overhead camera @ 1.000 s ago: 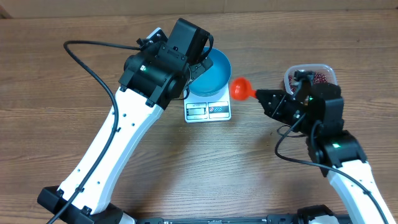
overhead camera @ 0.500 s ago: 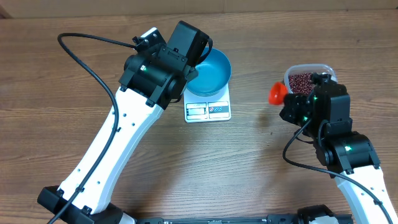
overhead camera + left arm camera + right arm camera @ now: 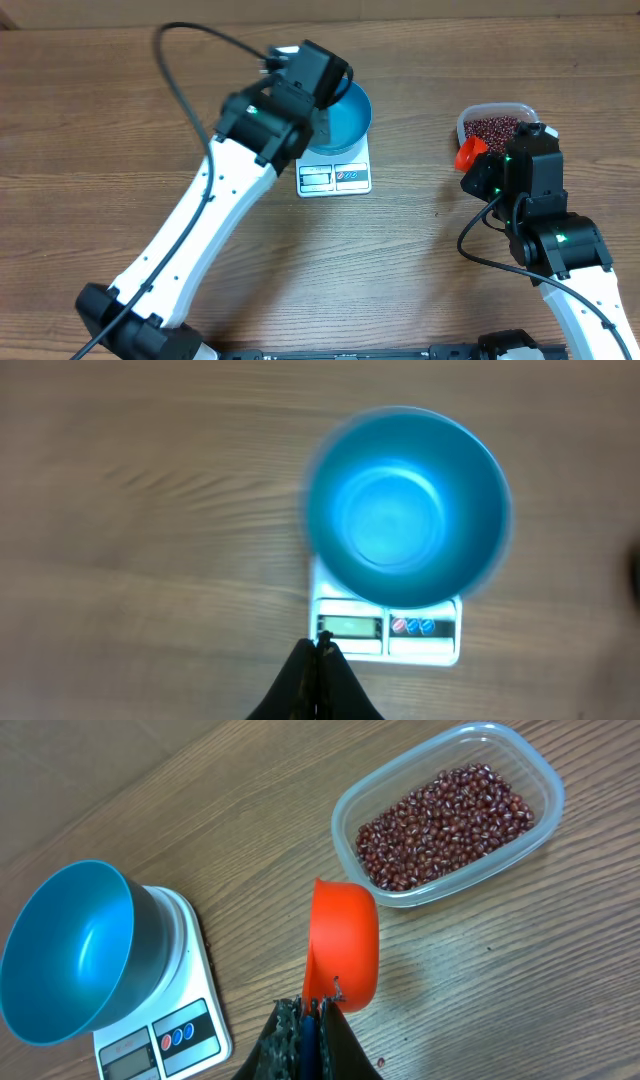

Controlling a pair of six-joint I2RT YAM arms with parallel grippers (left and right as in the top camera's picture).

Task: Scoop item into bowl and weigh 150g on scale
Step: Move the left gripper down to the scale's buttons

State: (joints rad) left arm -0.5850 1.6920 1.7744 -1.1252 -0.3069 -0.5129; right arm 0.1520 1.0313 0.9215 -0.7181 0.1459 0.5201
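Sensibly, the blue bowl (image 3: 408, 505) sits on the scale (image 3: 425, 642) for weighing, while the right gripper (image 3: 310, 1012) clamps the orange scoop (image 3: 342, 950) beside the tub (image 3: 546, 798) of beans (image 3: 445, 825), and the left gripper (image 3: 318, 660) is pinched shut, empty.

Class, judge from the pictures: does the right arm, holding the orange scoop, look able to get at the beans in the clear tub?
Probably yes. The right fingers grip the orange scoop, which hangs just beside the open tub. The beans lie uncovered, and nothing stands between.
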